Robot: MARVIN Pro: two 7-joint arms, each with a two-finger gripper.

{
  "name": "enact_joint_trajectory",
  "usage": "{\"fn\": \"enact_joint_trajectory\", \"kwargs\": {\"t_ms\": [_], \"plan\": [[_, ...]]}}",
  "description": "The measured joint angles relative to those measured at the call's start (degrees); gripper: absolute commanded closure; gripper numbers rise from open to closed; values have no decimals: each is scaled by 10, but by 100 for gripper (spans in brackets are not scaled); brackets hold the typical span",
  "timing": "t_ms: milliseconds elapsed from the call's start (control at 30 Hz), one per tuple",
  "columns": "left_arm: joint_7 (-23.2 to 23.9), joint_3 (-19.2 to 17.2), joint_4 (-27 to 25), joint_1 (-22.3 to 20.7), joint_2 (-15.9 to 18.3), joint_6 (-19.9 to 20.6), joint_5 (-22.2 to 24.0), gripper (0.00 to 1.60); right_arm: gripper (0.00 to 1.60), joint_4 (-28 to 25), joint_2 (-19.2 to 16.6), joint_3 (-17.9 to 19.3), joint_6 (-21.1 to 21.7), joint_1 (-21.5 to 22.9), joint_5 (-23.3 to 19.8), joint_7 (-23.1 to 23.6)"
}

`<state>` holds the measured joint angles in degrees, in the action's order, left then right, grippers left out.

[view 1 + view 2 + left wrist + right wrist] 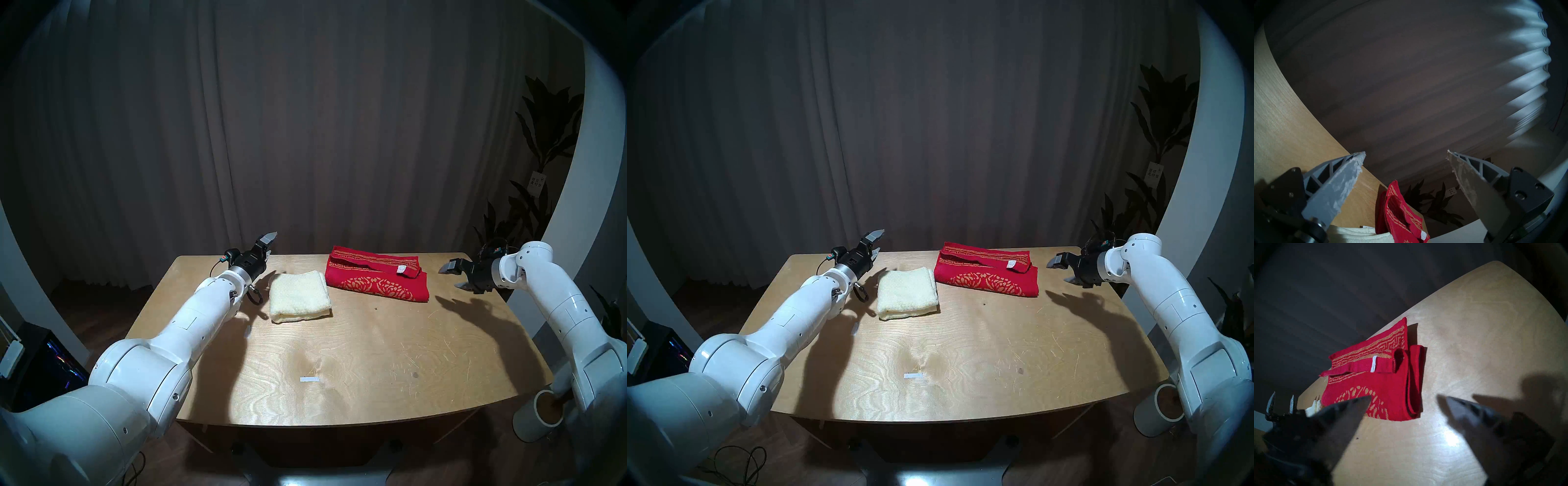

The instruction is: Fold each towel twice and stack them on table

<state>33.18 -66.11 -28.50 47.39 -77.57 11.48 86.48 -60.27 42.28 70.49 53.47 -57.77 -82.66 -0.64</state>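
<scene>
Two folded towels (339, 288) apart, table (356, 356)

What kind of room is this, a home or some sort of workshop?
Probably a staged test room, not a home: a bare plywood table before a dark floor-length curtain, a potted plant in the corner, and two towels as the only props.

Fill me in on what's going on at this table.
A two-armed robot is folding towels. The cream towel lies folded on the table, the red towel folded beside it, not yet stacked. Both grippers are open and empty: the left gripper hovers by the cream towel, the right gripper off to the red towel's right.
</scene>
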Motion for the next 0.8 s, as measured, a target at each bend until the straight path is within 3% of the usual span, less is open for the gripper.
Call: {"fn": "enact_joint_trajectory", "kwargs": {"t_ms": [367,800], "plan": [[4,0,-28,16,0,-1,2,0,0,-34,-11,5,16,-45,-18,-21],[3,2,-67,37,10,-3,0,0,0,-66,-13,24,6,-99,-49,-52]]}}
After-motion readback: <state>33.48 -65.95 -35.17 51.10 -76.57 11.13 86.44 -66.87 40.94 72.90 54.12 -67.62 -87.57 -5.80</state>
